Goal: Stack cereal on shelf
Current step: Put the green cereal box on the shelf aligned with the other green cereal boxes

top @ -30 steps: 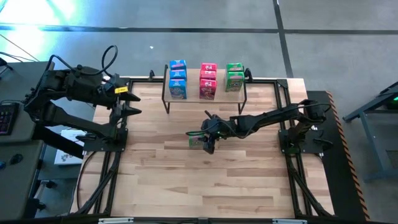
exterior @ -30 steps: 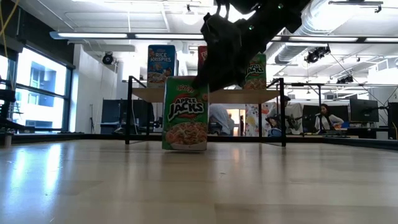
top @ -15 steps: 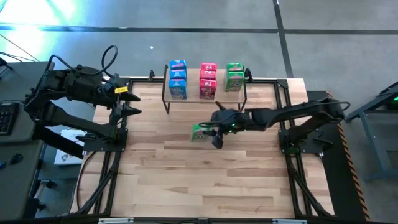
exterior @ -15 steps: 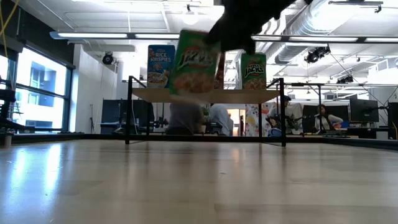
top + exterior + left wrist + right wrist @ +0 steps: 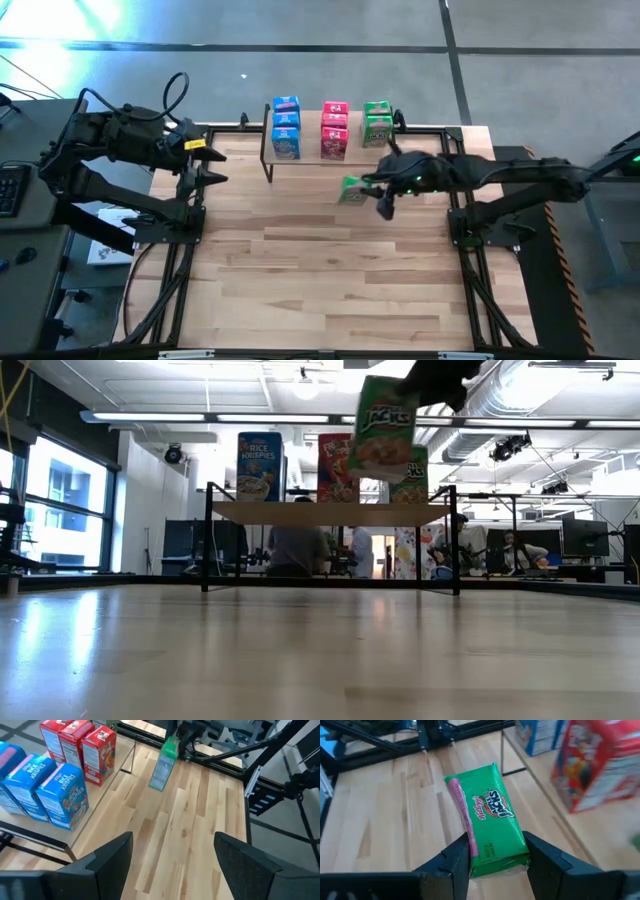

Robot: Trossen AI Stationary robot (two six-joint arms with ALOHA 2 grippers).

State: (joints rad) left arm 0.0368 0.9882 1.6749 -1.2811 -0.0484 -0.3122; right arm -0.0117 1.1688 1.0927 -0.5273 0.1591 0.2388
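Blue (image 5: 285,128), pink-red (image 5: 334,130) and green (image 5: 377,124) cereal boxes stand on the light-wood shelf (image 5: 330,512) at the table's far side. My right gripper (image 5: 497,865) is shut on another green cereal box (image 5: 352,188), which hangs in the air in front of the shelf's right part, higher than the shelf board in the low view (image 5: 382,428). My left gripper (image 5: 172,865) waits open, raised over the table's left edge (image 5: 208,165), with nothing between its fingers. My right gripper pinches the green box between its two fingers (image 5: 462,857), on its broad front and back faces at its upper end (image 5: 495,862). The fingers come slanting down from the table's right and lie along the box. The box is lifted clear of the table and hangs tilted, printed front showing.
The shelf stands on thin black legs (image 5: 267,160) near the far edge. Black frame bars (image 5: 175,270) run along the table's left and right sides. Bare wooden planks (image 5: 320,280) fill the middle and near part. People sit in the room behind (image 5: 520,550).
My right gripper has risen and drawn back toward the table's right and far side, nearer the shelf, carrying the green box. The box stood upright on the table a second ago. It is now lifted clear, tilted, and higher than the shelf board.
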